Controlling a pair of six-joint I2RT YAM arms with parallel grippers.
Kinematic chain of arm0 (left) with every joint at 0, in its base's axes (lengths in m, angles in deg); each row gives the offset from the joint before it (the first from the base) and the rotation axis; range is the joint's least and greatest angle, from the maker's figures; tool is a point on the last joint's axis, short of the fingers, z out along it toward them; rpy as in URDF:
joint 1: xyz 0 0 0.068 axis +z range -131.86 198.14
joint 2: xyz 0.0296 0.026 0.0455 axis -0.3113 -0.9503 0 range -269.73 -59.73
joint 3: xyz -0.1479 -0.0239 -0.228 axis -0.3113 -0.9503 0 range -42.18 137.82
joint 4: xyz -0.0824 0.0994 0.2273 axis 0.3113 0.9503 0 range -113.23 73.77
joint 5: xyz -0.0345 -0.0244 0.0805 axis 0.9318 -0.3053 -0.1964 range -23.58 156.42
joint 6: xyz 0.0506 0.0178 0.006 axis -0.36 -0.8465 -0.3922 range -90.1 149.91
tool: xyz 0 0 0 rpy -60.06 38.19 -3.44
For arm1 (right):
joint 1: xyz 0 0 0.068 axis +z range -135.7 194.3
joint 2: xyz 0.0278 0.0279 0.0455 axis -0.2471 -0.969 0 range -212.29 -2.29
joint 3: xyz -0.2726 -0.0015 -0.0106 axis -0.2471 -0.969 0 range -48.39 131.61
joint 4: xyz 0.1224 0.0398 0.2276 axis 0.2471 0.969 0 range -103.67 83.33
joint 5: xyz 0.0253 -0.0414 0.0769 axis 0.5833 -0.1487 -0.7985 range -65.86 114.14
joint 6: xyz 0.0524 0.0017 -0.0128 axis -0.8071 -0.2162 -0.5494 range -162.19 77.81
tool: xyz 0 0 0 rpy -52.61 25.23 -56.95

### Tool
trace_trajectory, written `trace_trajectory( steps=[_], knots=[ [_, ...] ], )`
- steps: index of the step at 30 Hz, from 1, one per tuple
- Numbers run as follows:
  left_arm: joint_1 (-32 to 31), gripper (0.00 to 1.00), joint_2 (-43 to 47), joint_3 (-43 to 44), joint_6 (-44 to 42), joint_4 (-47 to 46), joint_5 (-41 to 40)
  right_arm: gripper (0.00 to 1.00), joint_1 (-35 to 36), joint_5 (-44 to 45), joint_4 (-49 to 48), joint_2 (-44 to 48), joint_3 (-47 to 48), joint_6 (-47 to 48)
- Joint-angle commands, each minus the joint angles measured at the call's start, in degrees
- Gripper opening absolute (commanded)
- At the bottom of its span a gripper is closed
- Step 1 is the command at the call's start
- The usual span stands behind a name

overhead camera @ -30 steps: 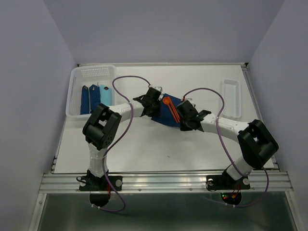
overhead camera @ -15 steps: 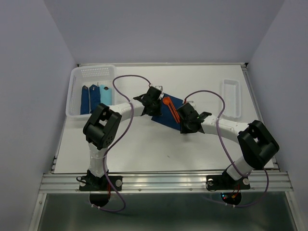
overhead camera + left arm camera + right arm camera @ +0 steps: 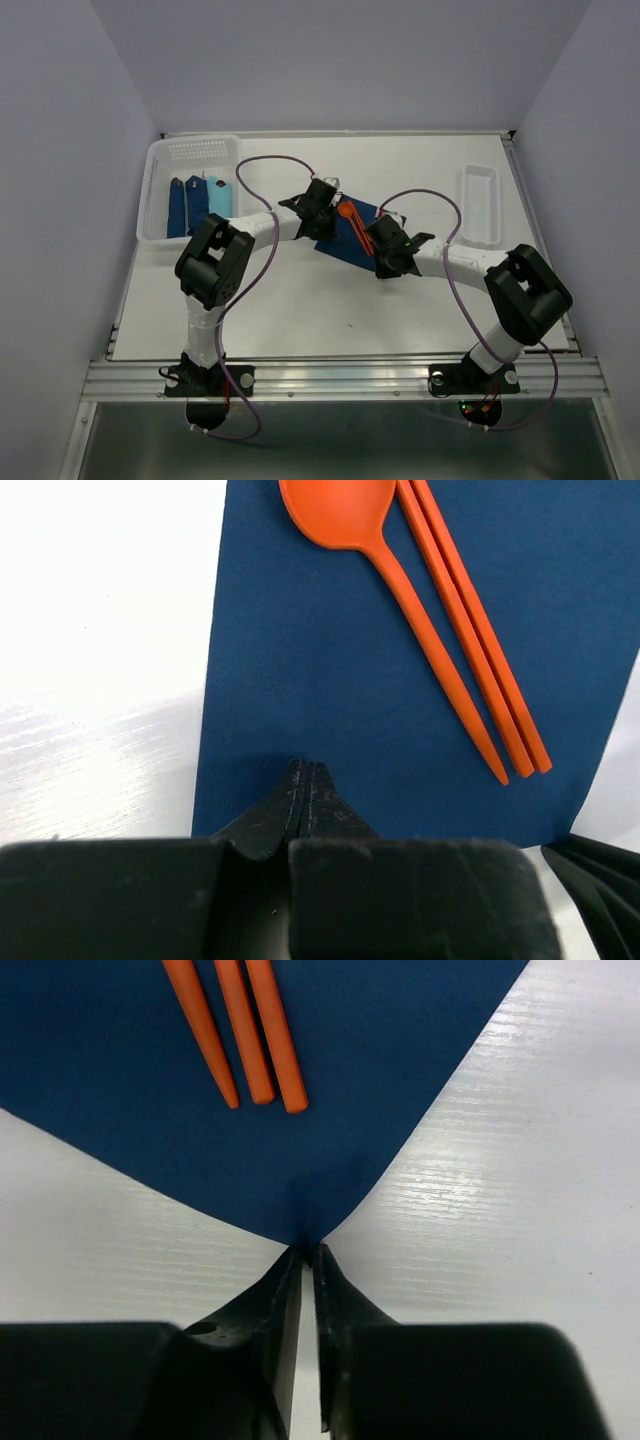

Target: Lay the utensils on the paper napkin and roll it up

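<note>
Orange utensils [image 3: 245, 1030] already lie on the napkin [image 3: 320, 660], middle of the table [image 3: 300, 300]. My right gripper [image 3: 307, 1252] pinches its right corner, I reckon to start the roll. Left gripper [image 3: 303, 770] is pressed together on the left edge (gripping or just pinning, can't tell).

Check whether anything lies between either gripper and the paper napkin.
Nothing visible does. The shut left gripper rests on the paper napkin near its edge; the right gripper seems to pinch its corner. The orange utensils lie farther in.
</note>
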Motion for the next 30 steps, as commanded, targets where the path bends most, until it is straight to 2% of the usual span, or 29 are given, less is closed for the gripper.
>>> trace_trajectory(
  steps=[1,3,11,30],
  knots=[
    [0.1,0.0,0.4,2.0,-0.3,0.3,-0.4,0.1,0.3,-0.9,-2.3,-0.1,1.5,0.8],
    [0.1,0.0,0.0,2.2,-0.4,0.5,-0.5,0.01,0.3,-1.1,-2.1,0.2,1.8,1.0],
    [0.1,0.0,-1.6,2.4,-0.4,0.6,-0.9,0.01,0.3,-0.7,-1.2,2.1,3.3,1.6],
    [0.1,0.0,-1.5,1.0,-1.4,0.5,-1.1,0.01,0.3,1.3,-0.5,-1.2,9.9,2.9]
  ],
)
